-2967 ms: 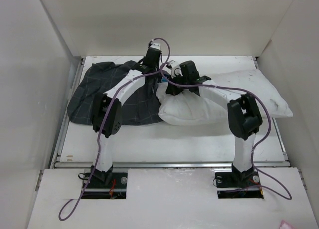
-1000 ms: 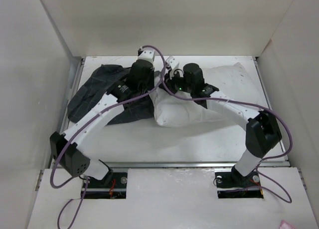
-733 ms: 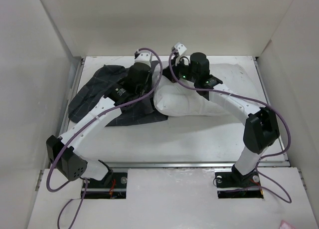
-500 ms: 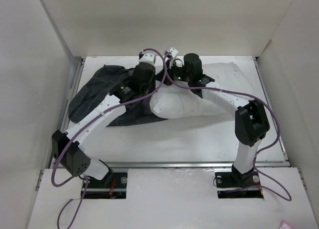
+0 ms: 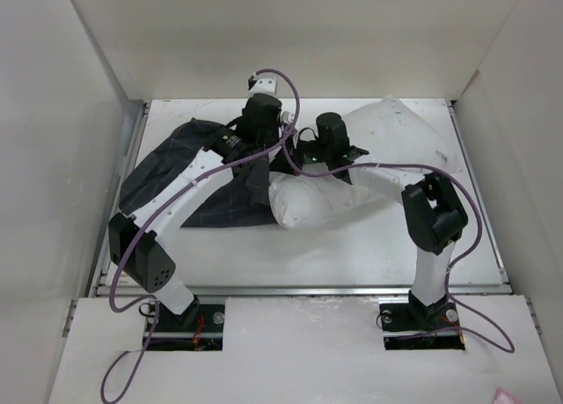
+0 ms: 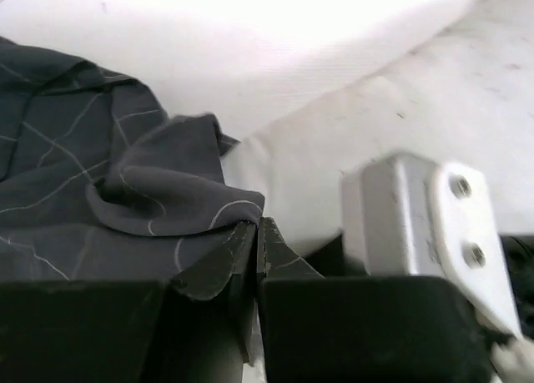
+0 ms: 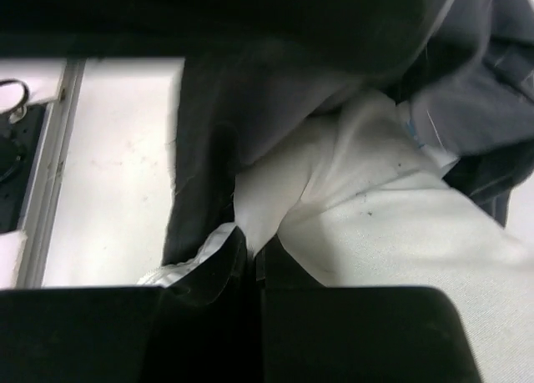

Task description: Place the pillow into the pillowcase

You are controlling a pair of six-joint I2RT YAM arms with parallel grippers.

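Note:
The off-white pillow [image 5: 387, 144] lies at the back right of the table, its left end bunched up beside the dark grid-patterned pillowcase [image 5: 171, 162]. My left gripper [image 5: 268, 144] is shut on a fold of the pillowcase's edge [image 6: 179, 204], held up at the pillow's left end [image 6: 275, 74]. My right gripper [image 5: 303, 157] is shut on a pinch of the pillow's fabric [image 7: 284, 208], with the pillowcase [image 7: 250, 108] hanging over it. The two grippers are close together at the pillowcase opening.
White walls [image 5: 70, 113] enclose the table on the left, back and right. A metal rail [image 5: 299, 290] runs along the near edge. The right gripper's metal bracket [image 6: 425, 224] shows in the left wrist view.
Both arms drew closer over the pillow's left end. The left gripper lifted the pillowcase edge higher; the pillow's left end stayed bunched up under the case.

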